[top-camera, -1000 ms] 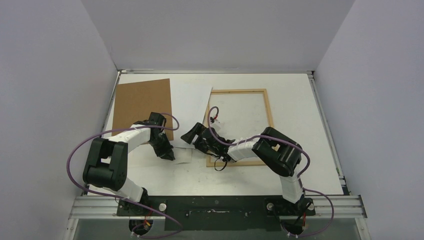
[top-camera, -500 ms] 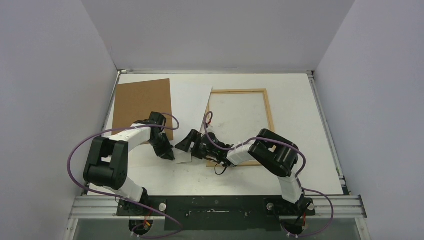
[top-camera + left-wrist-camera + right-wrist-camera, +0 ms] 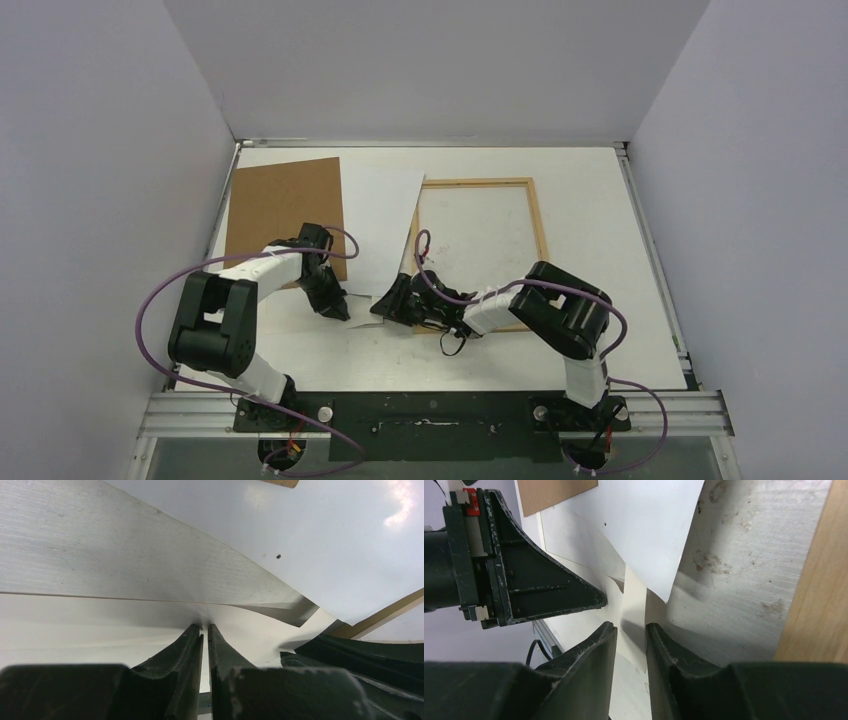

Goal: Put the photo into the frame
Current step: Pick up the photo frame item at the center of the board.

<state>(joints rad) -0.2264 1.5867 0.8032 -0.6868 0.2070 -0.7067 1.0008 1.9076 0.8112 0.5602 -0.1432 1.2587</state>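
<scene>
1. White tabletop [image 3: 620,250] enclosed by plain pale walls on three sides forms the work area; both arm bases are bolted at its near edge.
2. Landmark: the frame [image 3: 541,230], thin light wood strips, lies flat right of table centre, with bare table showing inside it.
3. The photo [image 3: 375,215] lies directly left of the frame, white side up. Its far right corner overlaps the frame's left strip; its near edge is raised off the table.
4. A brown hardboard panel [image 3: 280,210] lies flat further left of the frame, beyond the photo, and is not involved in this step.
5. Left gripper [image 3: 205,632]: fingers closed to a hairline gap on the photo's near edge, left of the frame. This pinch holds the thin sheet off the surface so that its edge can be reached.
6. Right gripper [image 3: 630,626]: fingers narrowly parted, low at the raised near edge, just off the frame's near left corner. A cream strip of the sheet runs into the gap, and the pads are not closed on it.
7. Judgement: a second grasp is being set up. The sheet is not yet inside the frame.
8. Risk: creasing the sheet while it is held by one corner region only.
</scene>
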